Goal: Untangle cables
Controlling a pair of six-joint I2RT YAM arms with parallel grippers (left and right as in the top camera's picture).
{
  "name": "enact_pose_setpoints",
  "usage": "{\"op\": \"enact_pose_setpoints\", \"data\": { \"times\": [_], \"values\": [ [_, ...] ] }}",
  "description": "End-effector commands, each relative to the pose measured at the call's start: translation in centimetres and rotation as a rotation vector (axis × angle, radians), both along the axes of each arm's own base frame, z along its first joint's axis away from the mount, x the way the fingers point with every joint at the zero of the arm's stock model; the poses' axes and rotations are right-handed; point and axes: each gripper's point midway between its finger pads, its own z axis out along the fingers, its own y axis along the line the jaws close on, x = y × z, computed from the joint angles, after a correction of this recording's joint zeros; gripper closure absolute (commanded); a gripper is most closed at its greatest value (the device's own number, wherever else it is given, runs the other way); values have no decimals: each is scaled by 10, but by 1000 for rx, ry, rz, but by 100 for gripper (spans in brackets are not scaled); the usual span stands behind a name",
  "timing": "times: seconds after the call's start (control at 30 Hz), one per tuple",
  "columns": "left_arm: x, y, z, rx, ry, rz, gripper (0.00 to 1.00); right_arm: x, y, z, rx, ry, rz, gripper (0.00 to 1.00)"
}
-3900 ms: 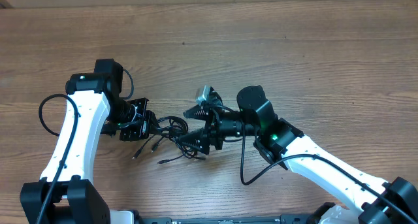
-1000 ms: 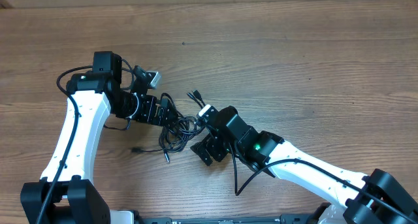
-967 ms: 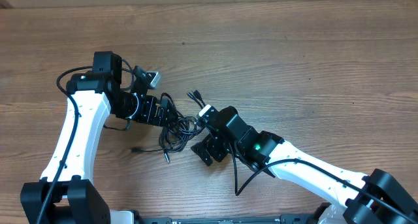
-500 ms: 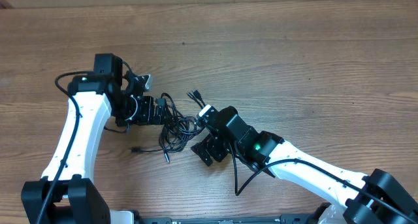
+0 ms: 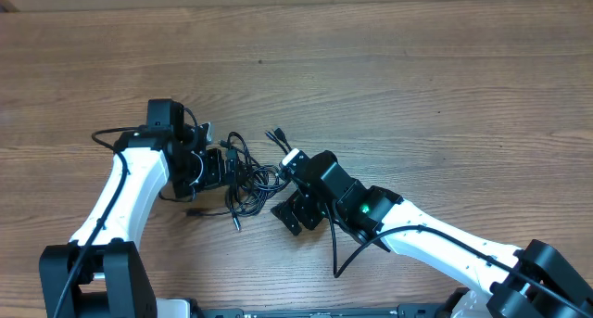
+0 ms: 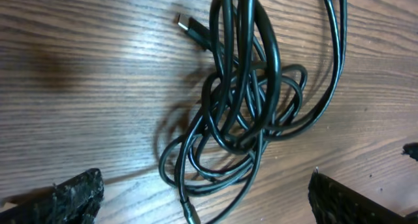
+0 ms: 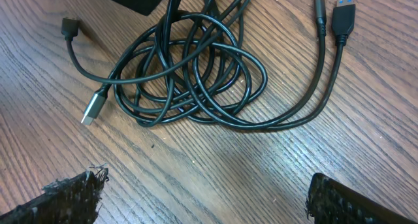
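Observation:
The cables (image 5: pixel 248 174) are thin black cords looped into one knot on the wooden table. In the left wrist view the cables (image 6: pixel 248 100) lie just ahead of my open left gripper (image 6: pixel 209 208), and one cord end reaches in between its fingers (image 6: pixel 72 198). From above, the left gripper (image 5: pixel 218 166) sits at the knot's left edge. My right gripper (image 5: pixel 295 212) stands open to the right of the knot, holding nothing. Its view shows the cables (image 7: pixel 189 74) with a silver plug (image 7: pixel 95 106) and a black USB plug (image 7: pixel 344 18) trailing out, apart from its fingers (image 7: pixel 359 201).
Loose plug ends stick out toward the back (image 5: pixel 275 135) and toward the front left (image 5: pixel 195 211). The arms' own thicker black cables (image 5: pixel 347 248) hang near the right arm. Bare wood table (image 5: pixel 417 77) surrounds the knot.
The left arm has swung toward the front and brought its gripper lower against the knot's left side. The right arm and the cables have stayed put.

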Motion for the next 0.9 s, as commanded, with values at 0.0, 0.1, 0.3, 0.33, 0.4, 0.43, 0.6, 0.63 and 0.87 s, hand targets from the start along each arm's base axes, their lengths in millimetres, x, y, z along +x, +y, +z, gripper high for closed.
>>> {"op": "enact_pose_setpoints", "data": {
  "times": [0.0,0.1,0.3,0.33,0.4,0.43,0.6,0.63,0.87],
  "values": [
    [-2,-5,-8,3,9,9,1,6,3,5,13,-14,-9,0],
    [0,-8,-14,-2,-4,25,0,6,3,6,16,-16,-9,0],
    [-2,-14,-25,-9,-6,46,0,0,7,6,36,10,13,0],
    [-1,-15,-25,-10,-5,53,0,0,8,6,40,13,18,0],
    [0,-14,-25,-9,-10,64,0,-1,9,7,43,17,22,0],
    [2,-12,-26,2,-15,73,0,-1,8,6,42,17,22,0],
    [11,1,-29,79,-41,117,0,-2,8,6,41,19,22,0],
    [11,1,-29,77,-42,119,0,-2,8,6,39,20,22,0],
    [21,-10,-23,4,-70,138,0,-6,13,8,74,54,25,0]
  ]
}}
